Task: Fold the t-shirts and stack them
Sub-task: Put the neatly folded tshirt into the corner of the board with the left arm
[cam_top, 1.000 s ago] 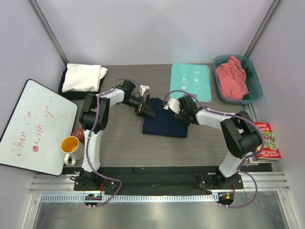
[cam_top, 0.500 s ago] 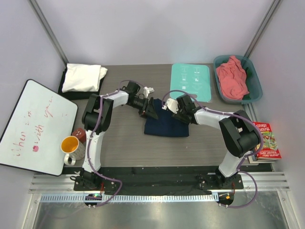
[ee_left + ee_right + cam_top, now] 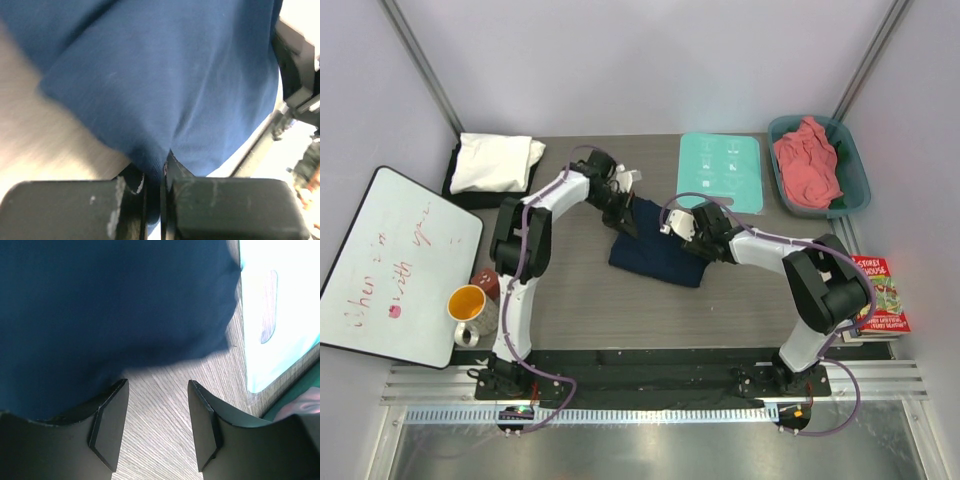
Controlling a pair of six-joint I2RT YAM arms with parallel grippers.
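Observation:
A folded navy t-shirt [image 3: 656, 252] lies mid-table, filling the left wrist view [image 3: 165, 75]. My left gripper [image 3: 628, 220] is shut on a pinch of its left edge, the cloth squeezed between the jaws [image 3: 155, 172]. My right gripper [image 3: 684, 238] sits low at the shirt's right side, open and holding nothing. In the right wrist view [image 3: 157, 387] bare wood shows between its fingers, with the navy cloth [image 3: 100, 305] just ahead. A white t-shirt [image 3: 496, 160] rests on a black one [image 3: 454, 187] at the back left. A salmon t-shirt [image 3: 807, 160] is heaped in the tub.
The teal tub [image 3: 856, 180] stands at the back right, and the mint-green board [image 3: 720, 172] lies flat beside it, also in the right wrist view [image 3: 280, 315]. A whiteboard [image 3: 395, 265], an orange-lined mug [image 3: 468, 305] and books [image 3: 880, 295] flank the table.
The left gripper has shut on the navy shirt's left edge and drawn it back and left, so the shirt has shifted and skewed. The right gripper has stayed open and has barely moved.

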